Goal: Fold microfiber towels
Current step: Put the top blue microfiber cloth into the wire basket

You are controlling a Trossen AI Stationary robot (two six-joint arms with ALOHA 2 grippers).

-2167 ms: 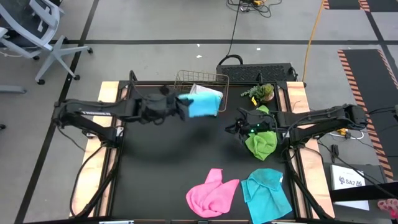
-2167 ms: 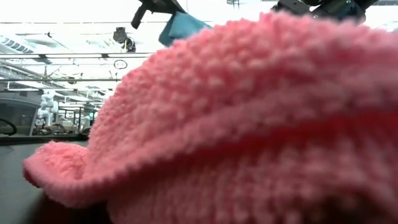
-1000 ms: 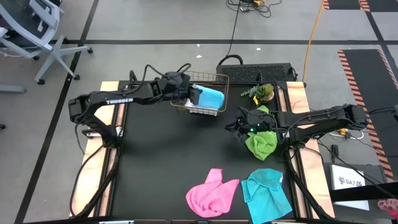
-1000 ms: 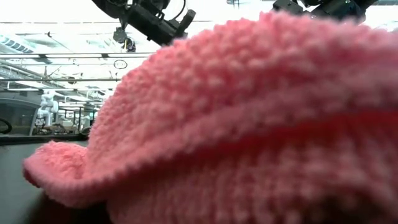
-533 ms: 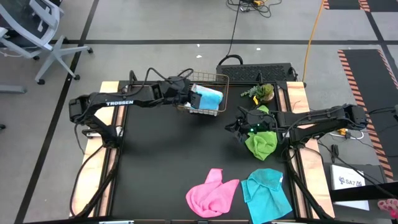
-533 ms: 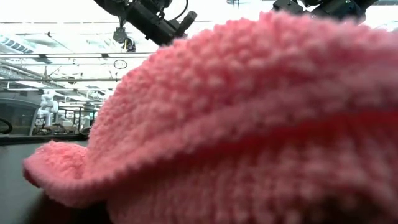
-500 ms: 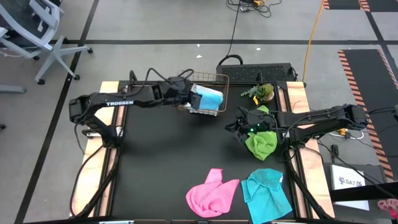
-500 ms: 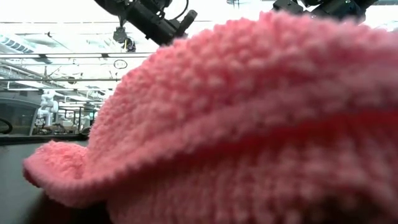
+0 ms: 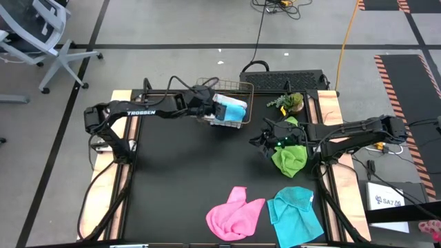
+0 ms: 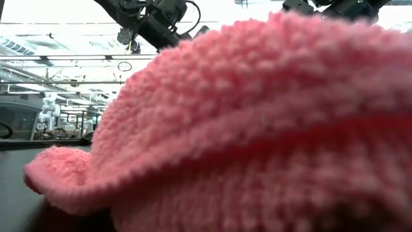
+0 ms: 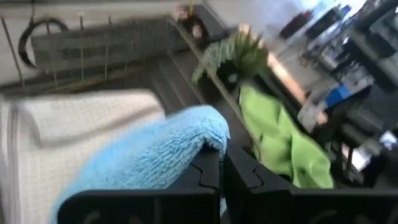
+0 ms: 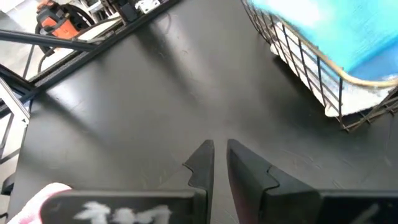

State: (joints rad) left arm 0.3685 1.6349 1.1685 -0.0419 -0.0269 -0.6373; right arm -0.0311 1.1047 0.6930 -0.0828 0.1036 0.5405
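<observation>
My left gripper (image 9: 215,109) reaches from the left into the copper wire basket (image 9: 238,86) at the far middle, shut on a cyan-blue towel (image 9: 234,110). In the left wrist view this towel (image 11: 149,162) lies over a white-grey towel (image 11: 74,130) inside the basket. My right gripper (image 9: 260,143) hangs shut over the bare mat at the right, with nothing between its fingers (image 12: 205,158). A lime green towel (image 9: 289,158) sits bunched at that arm's wrist, behind the fingers. A pink towel (image 9: 234,213) and a second cyan towel (image 9: 295,210) lie crumpled near the front edge. My left gripper pinches the cyan-blue towel between its two fingers at a rounded, folded edge (image 11: 211,140) right by the fingertips (image 11: 239,174); how many layers I cannot tell. The fingers slant down from the table's left. The towel's bulk rests on the white-grey towel in the basket.
A small green plant (image 9: 289,103) stands right of the basket, close to the right arm. The basket's wire wall (image 12: 298,56) rises ahead of my right gripper. The pink towel (image 10: 257,129) fills the low view. Bare black mat (image 9: 179,179) spreads across the left and middle.
My left gripper has sunk a little over the basket, still shut on the cyan-blue towel, which has come down with it onto the white-grey towel.
</observation>
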